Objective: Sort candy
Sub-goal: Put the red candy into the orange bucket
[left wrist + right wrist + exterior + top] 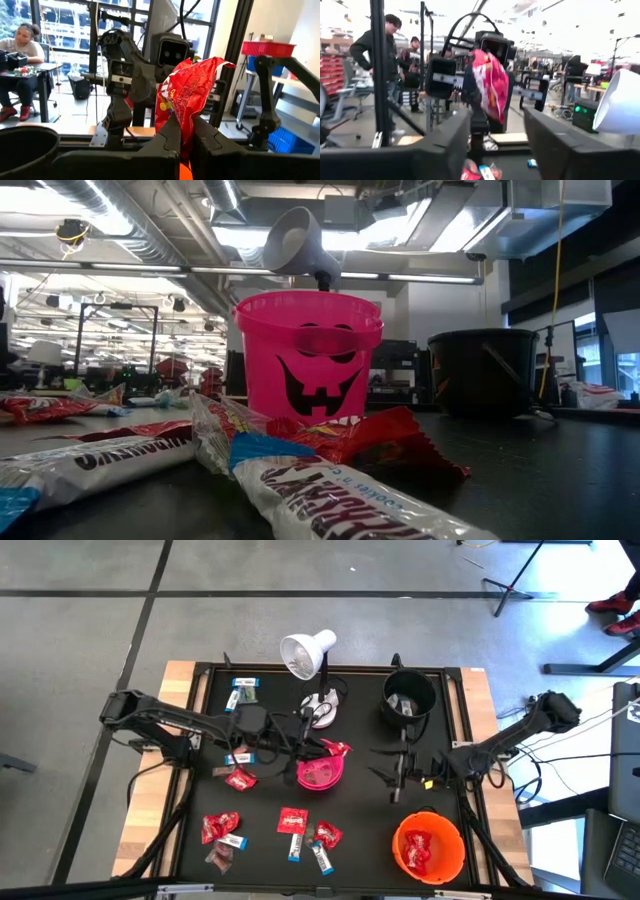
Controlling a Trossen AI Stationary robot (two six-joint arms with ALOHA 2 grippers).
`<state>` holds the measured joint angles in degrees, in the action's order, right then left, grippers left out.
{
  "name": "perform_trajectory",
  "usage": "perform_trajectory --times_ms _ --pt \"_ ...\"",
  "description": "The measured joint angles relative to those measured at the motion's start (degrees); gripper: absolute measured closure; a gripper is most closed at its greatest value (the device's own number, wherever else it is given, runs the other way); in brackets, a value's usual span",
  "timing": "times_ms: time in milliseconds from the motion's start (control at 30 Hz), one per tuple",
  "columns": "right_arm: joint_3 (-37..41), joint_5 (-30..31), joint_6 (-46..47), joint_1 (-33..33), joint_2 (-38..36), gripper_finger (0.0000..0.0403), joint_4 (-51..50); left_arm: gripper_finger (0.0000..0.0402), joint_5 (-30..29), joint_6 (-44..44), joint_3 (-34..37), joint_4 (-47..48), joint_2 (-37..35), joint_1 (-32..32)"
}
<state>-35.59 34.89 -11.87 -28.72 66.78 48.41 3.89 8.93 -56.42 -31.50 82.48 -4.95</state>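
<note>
Red foil packets and slim white-and-blue bars make up the candy [291,821], scattered over the near part and up the left side of the black bench [360,830]. High view: the left hand [338,749] hovers at the rim of the small pink plastic pail [320,774], pinching a shiny red candy packet [341,750]; the right hand [392,776] hangs between the black bucket [409,696] and the orange bowl [428,845], which already holds red sweets. A white desk lamp [308,653] stands behind.

Low view: the pink pail, printed with a grinning face, rises behind wrapped bars lying flat on the bench.

Left wrist view: both fingers [167,137] are pressed together on the packet's lower edge; the crinkled foil stands up loosely above them.

Right wrist view: its own fingers [452,142] are spread, with nothing between them; the other arm's packet shows opposite.

Handling, as a judgement: each sweet is light and its wrapper soft, slippery and easily crumpled, so a pinch across a sealed end or flat edge probably holds best.
</note>
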Motion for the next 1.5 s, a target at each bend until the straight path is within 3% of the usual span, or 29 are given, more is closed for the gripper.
perform_trajectory --times_ms 100,233,367,500,700,1200,1333,1500 --pt "-0.8 0.0 -1.7 1.0 1.7 0.0164 2.6 0.0399 0.0 0.3 0.0 -0.9 1.0 0.0" --pt "-4.6 -1.1 -1.6 3.0 4.9 0.013 2.8 0.0399 0.0 1.2 0.0 -2.7 2.3 0.0" --pt "-8.9 -5.0 -1.6 4.9 9.1 0.0122 1.6 0.0399 0.0 1.5 0.0 -2.8 2.7 0.0" --pt "-12.5 -4.3 -1.6 6.3 11.7 0.013 -3.0 0.0399 0.2 1.5 0.0 -2.8 2.7 -0.4" --pt "-14.0 -5.6 -1.4 7.1 13.0 0.017 -3.5 0.0399 0.4 1.5 0.0 -1.6 2.7 -0.5" --pt "-14.0 -6.0 -0.1 7.0 13.0 0.0365 -4.5 0.0399 0.3 1.2 0.0 -0.9 2.7 -0.5" --pt "-14.0 -6.1 -0.3 7.0 12.3 0.037 -4.8 0.0374 0.2 1.1 0.0 -0.8 2.5 -0.5" --pt "-13.9 -6.1 0.2 6.9 9.1 0.0352 -4.6 0.0302 0.2 -0.2 0.0 0.0 0.3 -0.5"
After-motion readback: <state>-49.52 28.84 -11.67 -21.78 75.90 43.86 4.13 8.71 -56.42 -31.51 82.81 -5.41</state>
